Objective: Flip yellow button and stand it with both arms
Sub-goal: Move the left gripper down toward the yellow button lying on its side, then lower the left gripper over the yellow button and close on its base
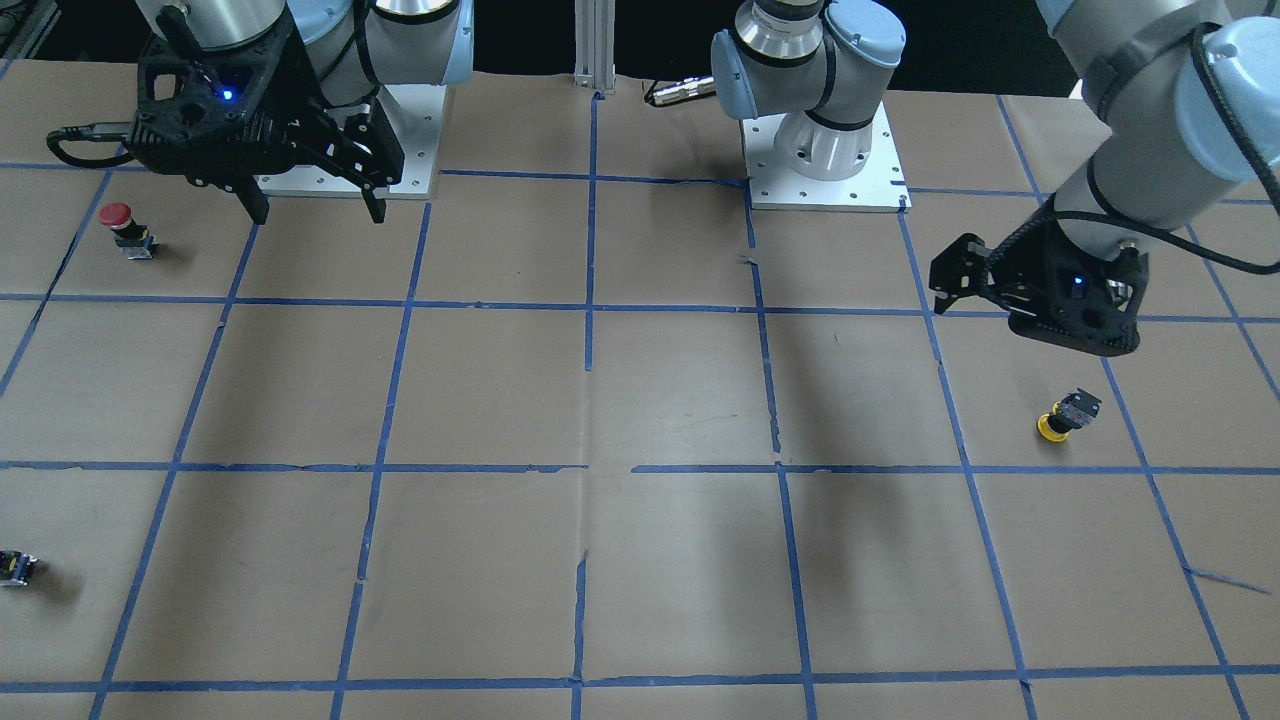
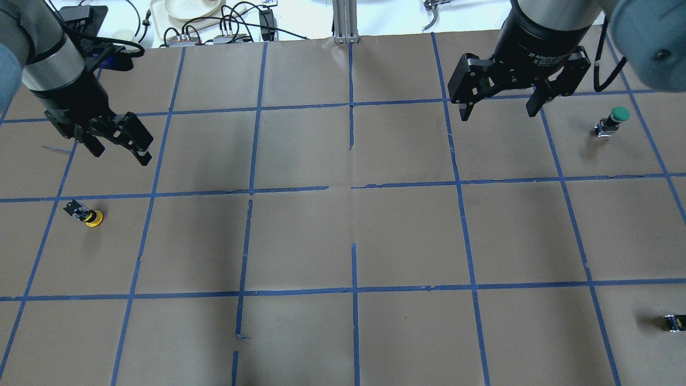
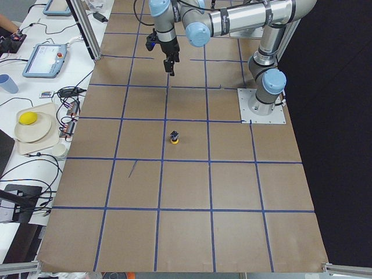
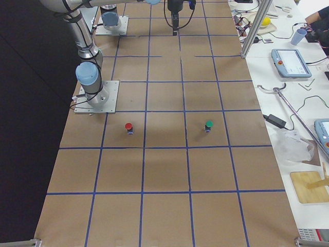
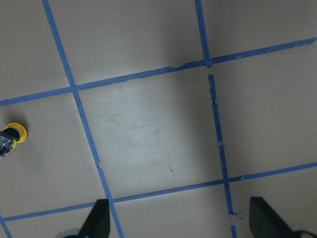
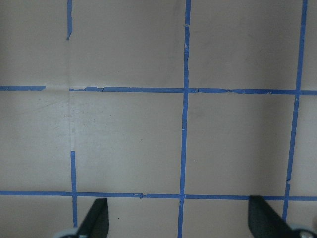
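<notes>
Yellow button stands upside down on the worktop, on the robot's left half and inside one grid square. Its yellow cap rests on the brown paper with the dark body above it, clear of the blue tape lines. The side view from the left shows it too, alone in its square. Left gripper hangs in the air near the yellow button without touching it, fingers spread wide with nothing between them. In the front-facing view this gripper sits above and just toward the robot from the button, with its blue light on. In the left wrist view the two fingertips sit at the bottom corners, far apart. The button is at the far left edge of that view, outside the span of the fingers. Right gripper hovers over the robot's right half, well apart from the yellow button, fingers wide open and empty. The right wrist view confirms this: fingertips are far apart over bare paper and tape. A red button stands upright near the right gripper, not touched. A green button stands upright further out on the same side. The right-end view shows the red one and the green one with an empty square between them. The small dark part at the edge of the front-facing view is the green button's base.
</notes>
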Motion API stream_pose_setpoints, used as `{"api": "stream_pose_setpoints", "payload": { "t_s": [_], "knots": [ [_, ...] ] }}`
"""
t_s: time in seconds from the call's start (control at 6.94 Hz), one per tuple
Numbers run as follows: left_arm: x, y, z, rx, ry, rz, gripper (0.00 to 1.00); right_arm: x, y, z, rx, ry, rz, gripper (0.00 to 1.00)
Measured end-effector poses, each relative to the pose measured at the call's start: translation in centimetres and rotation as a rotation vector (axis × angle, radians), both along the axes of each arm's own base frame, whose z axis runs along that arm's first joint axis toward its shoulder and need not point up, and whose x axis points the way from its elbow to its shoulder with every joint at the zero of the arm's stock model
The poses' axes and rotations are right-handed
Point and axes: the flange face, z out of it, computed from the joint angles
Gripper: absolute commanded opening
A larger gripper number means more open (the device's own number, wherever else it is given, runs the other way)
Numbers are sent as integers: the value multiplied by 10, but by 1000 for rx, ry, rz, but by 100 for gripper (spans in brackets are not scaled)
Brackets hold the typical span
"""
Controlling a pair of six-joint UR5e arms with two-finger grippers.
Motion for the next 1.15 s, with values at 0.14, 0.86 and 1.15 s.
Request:
{"api": "stream_pose_setpoints", "payload": {
  "t_s": [0.14, 0.86, 1.15],
  "knots": [
    [39, -5, -20, -13, 14, -61, 100, 0, 0, 0, 0, 0, 0, 100],
    [202, 4, -119, -70, 51, -341, 99, 0, -1, -1, 1, 0, 1, 100],
    [231, 8, -157, -49, 99, -327, 98, 0, -1, 0, -3, 1, -5, 100]
  ]
}}
